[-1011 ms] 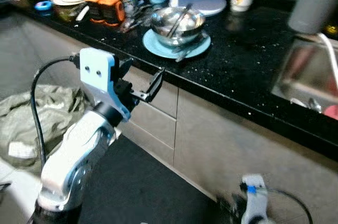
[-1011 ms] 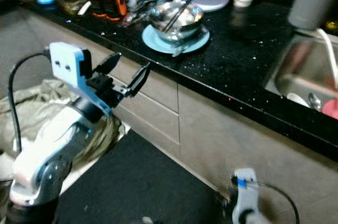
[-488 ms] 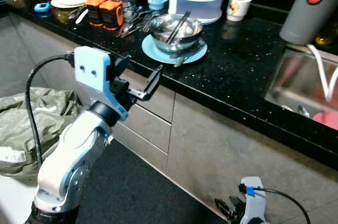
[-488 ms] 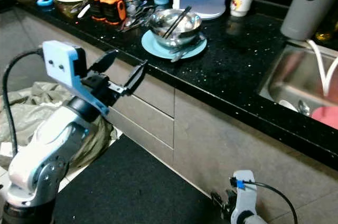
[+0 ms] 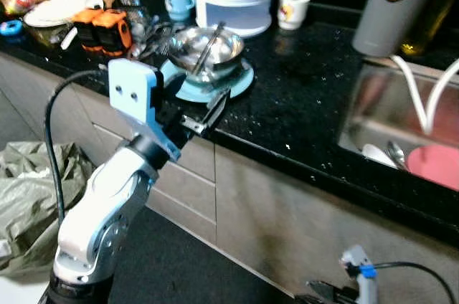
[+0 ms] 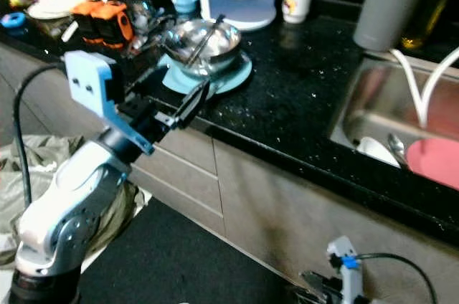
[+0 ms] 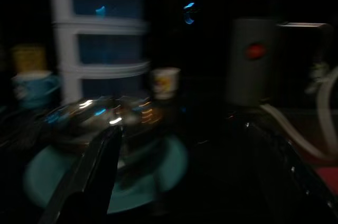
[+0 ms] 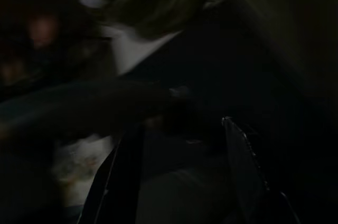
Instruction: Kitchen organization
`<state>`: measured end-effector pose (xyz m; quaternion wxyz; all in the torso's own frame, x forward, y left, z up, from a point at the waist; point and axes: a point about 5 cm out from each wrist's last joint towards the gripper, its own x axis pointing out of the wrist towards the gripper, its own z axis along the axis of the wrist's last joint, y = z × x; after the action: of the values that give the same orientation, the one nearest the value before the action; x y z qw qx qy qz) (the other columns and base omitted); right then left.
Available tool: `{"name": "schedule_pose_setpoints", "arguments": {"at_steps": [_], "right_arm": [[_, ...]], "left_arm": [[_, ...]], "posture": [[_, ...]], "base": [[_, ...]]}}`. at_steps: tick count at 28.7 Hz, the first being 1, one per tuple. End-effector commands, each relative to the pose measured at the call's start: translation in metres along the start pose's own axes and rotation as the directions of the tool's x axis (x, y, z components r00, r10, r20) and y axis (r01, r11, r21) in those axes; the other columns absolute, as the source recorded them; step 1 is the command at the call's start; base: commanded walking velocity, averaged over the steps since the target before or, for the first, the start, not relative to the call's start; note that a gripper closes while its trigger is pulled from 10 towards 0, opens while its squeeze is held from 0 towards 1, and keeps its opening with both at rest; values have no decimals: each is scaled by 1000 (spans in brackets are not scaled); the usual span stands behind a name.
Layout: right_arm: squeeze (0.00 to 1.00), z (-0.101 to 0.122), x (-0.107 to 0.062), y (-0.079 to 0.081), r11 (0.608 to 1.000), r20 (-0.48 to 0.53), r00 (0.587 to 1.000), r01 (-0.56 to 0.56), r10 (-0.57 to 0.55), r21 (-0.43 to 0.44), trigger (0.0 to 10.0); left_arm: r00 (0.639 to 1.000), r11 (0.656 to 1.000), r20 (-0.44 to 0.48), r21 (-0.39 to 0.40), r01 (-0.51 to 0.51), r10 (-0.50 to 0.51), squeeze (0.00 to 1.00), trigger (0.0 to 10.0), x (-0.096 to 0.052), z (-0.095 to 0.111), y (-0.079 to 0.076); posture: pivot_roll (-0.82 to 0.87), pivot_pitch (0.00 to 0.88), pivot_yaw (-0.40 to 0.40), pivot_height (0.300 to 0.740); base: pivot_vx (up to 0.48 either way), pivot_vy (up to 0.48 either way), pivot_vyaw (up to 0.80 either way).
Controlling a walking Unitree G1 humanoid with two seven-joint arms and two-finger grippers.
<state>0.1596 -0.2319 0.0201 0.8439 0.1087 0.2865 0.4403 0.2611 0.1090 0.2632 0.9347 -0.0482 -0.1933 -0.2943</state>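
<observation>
Left pincer (image 5: 195, 102), fingers apart, beside steel bowl (image 5: 204, 47) on blue plate (image 5: 240, 83)

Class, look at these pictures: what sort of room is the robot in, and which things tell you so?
Most likely a home kitchen. A black countertop runs over grey drawers, with a steel sink set into it. A metal bowl on a blue plate and cups stand on it.
</observation>
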Motion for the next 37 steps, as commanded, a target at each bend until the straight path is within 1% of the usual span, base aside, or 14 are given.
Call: {"name": "schedule_pose_setpoints", "arguments": {"at_steps": [1,3,4,6,13,20,22,23,26,28,30,31,34,37], "right_arm": [[0,-9,-6,15,987,-40,989,-142,145,70,10000],[0,-11,-12,26,964,-78,964,-246,253,98,10000],[0,-11,-12,26,964,-78,964,-246,253,98,10000],[0,-16,-20,38,933,-132,926,-337,353,129,10000],[0,-19,-30,49,893,-201,872,-418,446,166,10000],[0,16,-24,58,861,-70,858,-504,508,74,10000],[0,41,-18,70,826,-25,826,-563,563,-7,10000],[0,41,-18,70,826,-25,826,-563,563,-7,10000],[0,64,-16,84,783,-13,787,-616,617,-87,10000],[0,75,-13,88,774,4,780,-620,626,-132,10000],[0,91,-7,94,766,82,767,-617,637,-179,10000],[0,110,0,98,783,192,761,-580,619,-225,10000],[0,126,8,102,800,278,752,-535,597,-270,10000],[0,141,33,117,849,381,759,-445,527,-286,10000]], "left_arm": [[1000,1000,-5,-6,11,-11,0,10000,0,-2,-1],[1000,1000,-5,-19,13,-13,0,10000,-1,-1,-1],[1000,1000,-5,-19,13,-13,0,10000,-1,-1,-1],[1000,999,-7,-27,29,-29,0,10000,0,-1,-3],[999,999,-5,-23,48,-48,0,10000,1,-1,-6],[999,998,-5,-21,52,-52,0,10000,1,0,-6],[999,998,-8,-22,53,-53,0,10000,1,-1,-7],[999,998,-8,-22,53,-53,0,10000,1,-1,-7],[998,998,-11,-28,62,-62,0,10000,1,-2,-10],[998,998,-12,-29,63,-64,0,10000,0,-3,-11],[998,998,-14,-28,64,-64,0,10000,0,-3,-11],[998,998,-12,-29,63,-64,0,10000,0,-2,-11],[998,998,-12,-29,63,-63,0,10000,1,-2,-11],[998,998,-14,-31,62,-62,0,10000,0,-2,-12]], "posture": [[26,45,4,740],[25,44,4,740],[25,44,4,740],[26,41,4,740],[27,42,3,740],[25,51,5,740],[23,54,5,740],[23,54,5,740],[25,58,3,740],[22,58,2,740],[26,59,0,740],[26,59,0,740],[27,62,-2,740],[28,66,-5,740]], "base": [[289,0,0],[120,0,0],[0,0,0],[0,0,0],[0,0,0],[0,0,0],[0,0,0],[0,0,0],[0,0,0],[0,0,0],[0,0,0],[0,0,0],[0,0,0],[0,0,0]]}}
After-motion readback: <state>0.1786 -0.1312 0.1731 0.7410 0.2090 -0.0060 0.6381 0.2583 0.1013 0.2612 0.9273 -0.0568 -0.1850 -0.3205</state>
